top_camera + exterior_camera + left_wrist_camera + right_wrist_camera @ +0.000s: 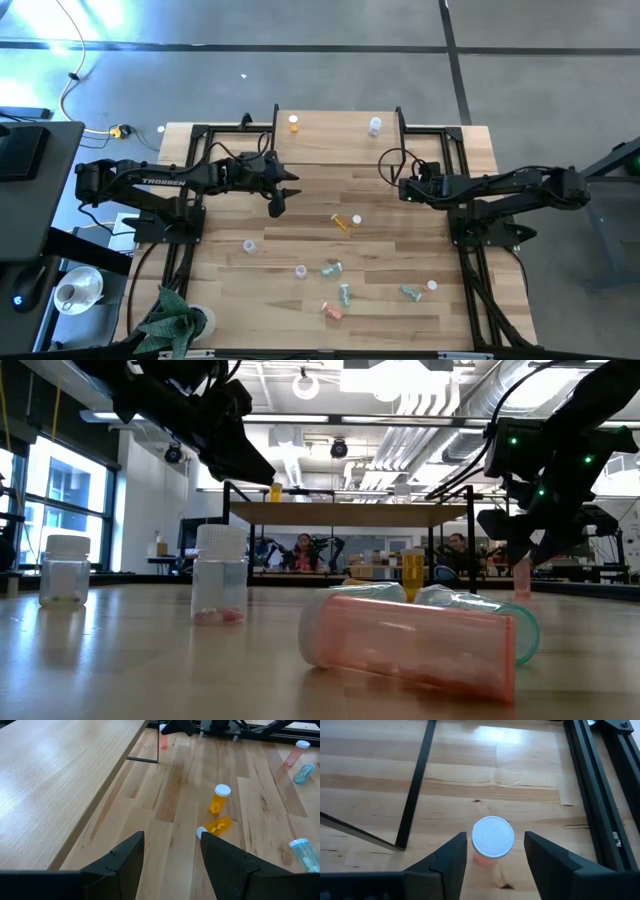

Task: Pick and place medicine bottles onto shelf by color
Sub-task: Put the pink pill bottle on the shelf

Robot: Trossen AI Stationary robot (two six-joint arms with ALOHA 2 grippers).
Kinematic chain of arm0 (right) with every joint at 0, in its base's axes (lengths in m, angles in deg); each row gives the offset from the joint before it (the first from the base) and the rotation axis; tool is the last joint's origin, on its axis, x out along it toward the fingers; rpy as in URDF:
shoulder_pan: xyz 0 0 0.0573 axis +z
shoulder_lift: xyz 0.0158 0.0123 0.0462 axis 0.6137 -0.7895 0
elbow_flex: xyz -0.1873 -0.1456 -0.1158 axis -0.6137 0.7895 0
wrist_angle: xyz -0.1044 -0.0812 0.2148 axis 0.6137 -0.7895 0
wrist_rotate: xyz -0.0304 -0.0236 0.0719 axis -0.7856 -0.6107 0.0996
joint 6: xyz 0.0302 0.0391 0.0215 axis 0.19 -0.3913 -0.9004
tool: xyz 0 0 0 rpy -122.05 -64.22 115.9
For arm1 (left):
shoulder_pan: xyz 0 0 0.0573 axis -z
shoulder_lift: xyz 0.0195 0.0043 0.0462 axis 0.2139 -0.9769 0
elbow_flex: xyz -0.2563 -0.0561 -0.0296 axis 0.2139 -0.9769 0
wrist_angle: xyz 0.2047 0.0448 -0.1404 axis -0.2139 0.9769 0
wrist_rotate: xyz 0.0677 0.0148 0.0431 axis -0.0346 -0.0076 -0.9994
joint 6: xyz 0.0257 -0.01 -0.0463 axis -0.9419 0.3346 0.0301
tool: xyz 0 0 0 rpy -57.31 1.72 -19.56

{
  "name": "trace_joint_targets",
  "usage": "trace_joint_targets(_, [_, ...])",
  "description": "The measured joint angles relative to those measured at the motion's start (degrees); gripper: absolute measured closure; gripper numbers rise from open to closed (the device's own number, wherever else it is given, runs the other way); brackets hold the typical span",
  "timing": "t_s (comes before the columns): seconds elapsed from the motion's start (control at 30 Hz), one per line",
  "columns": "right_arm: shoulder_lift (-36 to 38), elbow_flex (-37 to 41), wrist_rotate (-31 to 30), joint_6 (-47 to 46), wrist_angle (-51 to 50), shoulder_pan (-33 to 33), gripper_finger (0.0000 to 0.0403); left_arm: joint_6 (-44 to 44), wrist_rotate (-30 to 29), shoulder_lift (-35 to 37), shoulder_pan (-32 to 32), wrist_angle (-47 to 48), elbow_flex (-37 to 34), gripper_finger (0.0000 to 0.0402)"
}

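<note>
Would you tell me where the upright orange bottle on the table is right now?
In the high view, the upright orange bottle stands mid-table, just right of the lying orange bottle, between the two grippers.

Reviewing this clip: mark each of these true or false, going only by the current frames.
1. Two bottles stand on the shelf. True: an orange bottle and a clear bottle.
2. The right gripper is shut on a green bottle. False: it is open above an upright pink bottle with a white cap.
3. The left gripper is open and holds nothing. True.
4. Both orange bottles on the table lie flat. False: one orange bottle stands and the other lies beside it.
</note>
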Motion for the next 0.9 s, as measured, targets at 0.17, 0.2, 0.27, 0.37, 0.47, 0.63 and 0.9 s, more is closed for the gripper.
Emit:
trace_joint_targets(0.17, [0.0, 0.0, 0.03, 0.21, -0.01, 0.0, 0.0267, 0.0, 0.0, -0.02, 0.0, 0.0, 0.0, 0.0216])
trace_joint_targets(0.2, [0.0, 0.0, 0.03, 0.59, 0.0, 0.0, 0.0278, 0.0, 0.0, -0.02, 0.02, 0.0, 0.0, 0.0216])
trace_joint_targets(0.27, [0.0, 0.0, 0.03, 0.7, 0.05, 0.0, 0.0294, 0.0, 0.0, -0.02, 0.0, 0.02, 0.0, 0.0216])
trace_joint_targets(0.37, [0.02, 0.0, 0.02, 1.09, 0.07, 0.0, 0.0308, 0.0, 0.0, -0.02, 0.0, 0.0, 0.0, 0.0216])
trace_joint_targets(0.47, [0.03, -0.01, 0.04, 1.89, 0.06, 0.0, 0.0311, 0.0, -0.2, -0.02, 0.02, 0.02, 0.0, 0.0216])
trace_joint_targets(0.63, [0.51, -1.72, 1.35, 2.12, -2.45, 0.97, 0.0313, 0.0, -0.22, -0.01, 0.01, 0.02, 0.0, 0.0216])
trace_joint_targets(0.9, [1.61, -12.06, 0.41, 0.04, -17.45, 4.21, 0.0315, -0.01, -0.22, -0.01, 0.0, 0.52, 0.0, 0.0216])
